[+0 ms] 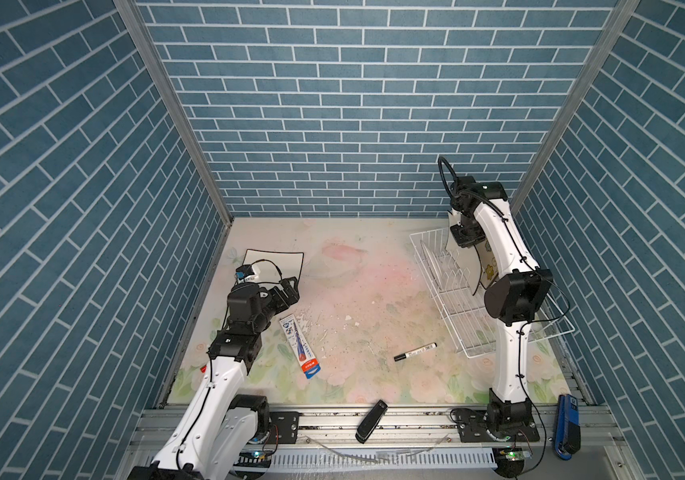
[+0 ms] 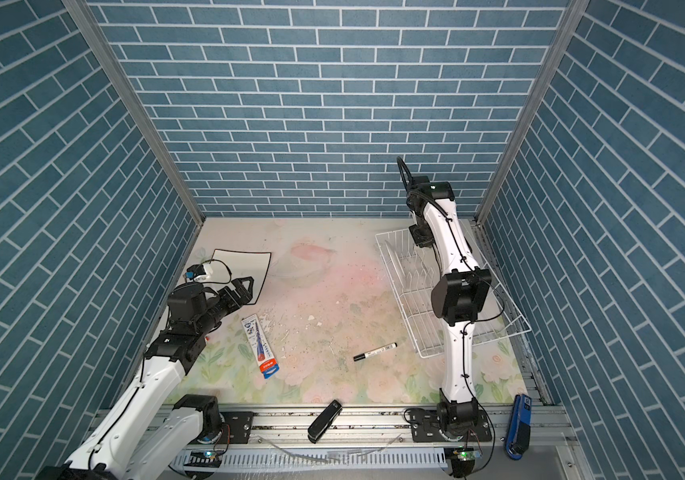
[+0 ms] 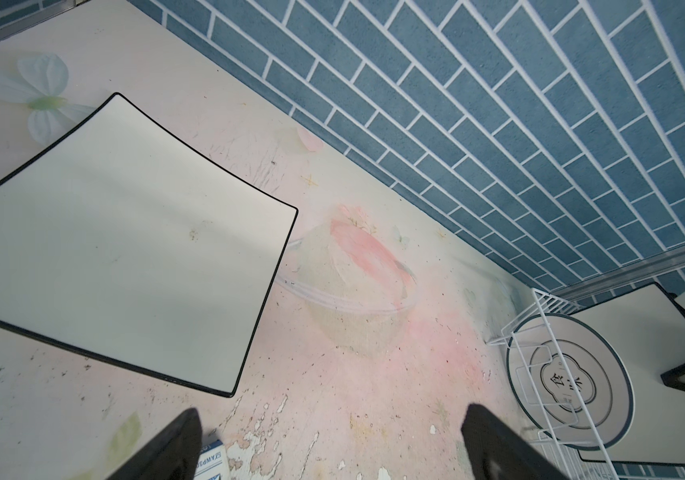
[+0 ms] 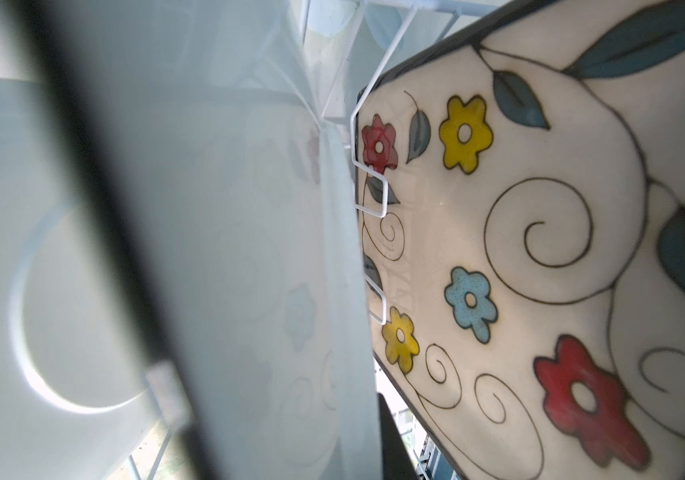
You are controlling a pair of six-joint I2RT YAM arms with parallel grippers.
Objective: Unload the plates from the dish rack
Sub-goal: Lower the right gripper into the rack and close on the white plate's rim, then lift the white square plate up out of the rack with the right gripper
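Left wrist view: left tool [image 3: 332,411] spread near white square plate [image 3: 116,249]; right tool [image 1: 462,237] pinches plate [image 3: 569,382] in dish rack [image 1: 432,245] at 4 o'clock.

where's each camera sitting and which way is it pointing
Top views: high over the front edge, looking down at the table; left arm and right arm show.
Left wrist: low at left, facing white plate and rack; open fingers show.
Right wrist: over rack, close on flower plate; one finger shows.
Shared: rack in all.

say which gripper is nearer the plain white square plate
Left. The left gripper hangs open at the near edge of the white square plate; the right gripper is far across at the dish rack.
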